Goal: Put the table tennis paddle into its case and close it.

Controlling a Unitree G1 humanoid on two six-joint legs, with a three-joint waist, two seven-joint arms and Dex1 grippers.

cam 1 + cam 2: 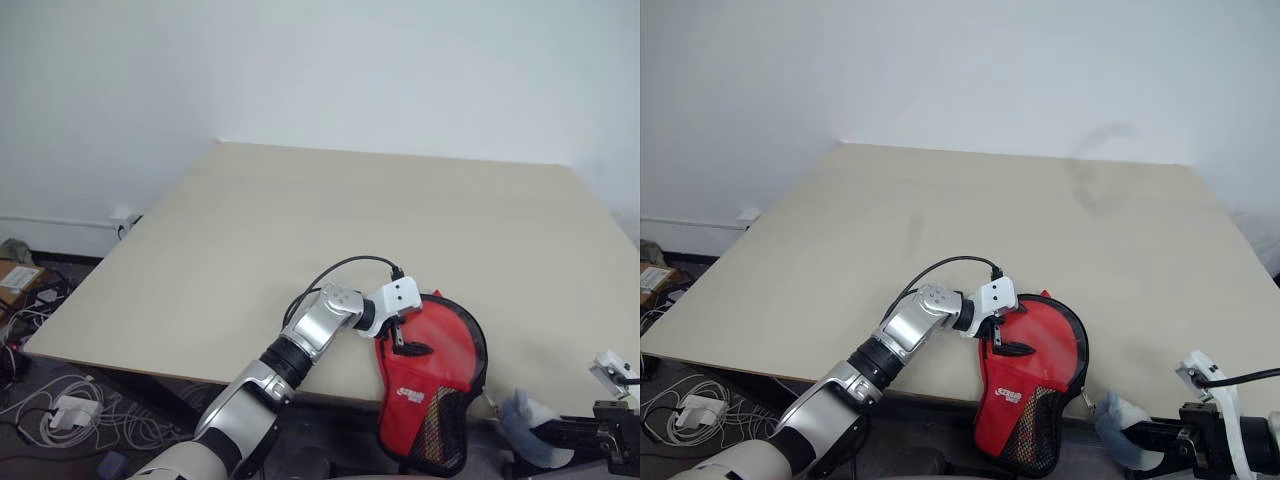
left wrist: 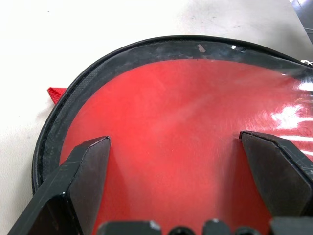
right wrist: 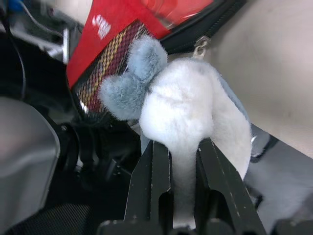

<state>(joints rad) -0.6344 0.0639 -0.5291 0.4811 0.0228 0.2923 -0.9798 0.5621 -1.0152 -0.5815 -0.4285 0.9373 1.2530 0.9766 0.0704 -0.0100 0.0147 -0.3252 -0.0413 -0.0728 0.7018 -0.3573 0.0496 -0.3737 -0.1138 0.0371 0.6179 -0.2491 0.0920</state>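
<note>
The red case (image 1: 440, 370) lies at the table's near edge, its black-mesh handle end hanging over the edge. My left gripper (image 1: 405, 340) rests open on its round part, fingers (image 2: 88, 166) spread over the clear panel (image 2: 176, 127). Under the panel lies a smooth red face; I cannot tell whether it is the table tennis paddle. To the right of the case, my right gripper (image 3: 183, 147) is shut on a fluffy grey-white plush charm (image 3: 181, 103) that hangs from the case's zipper pull (image 3: 199, 46), just off the table's edge (image 1: 1120, 420).
The beige table (image 1: 300, 220) stretches bare to the white wall behind. On the floor at the left lie cables with a white adaptor (image 1: 60, 410) and a cardboard box (image 1: 15, 280). A black cable (image 1: 340, 270) loops from my left wrist.
</note>
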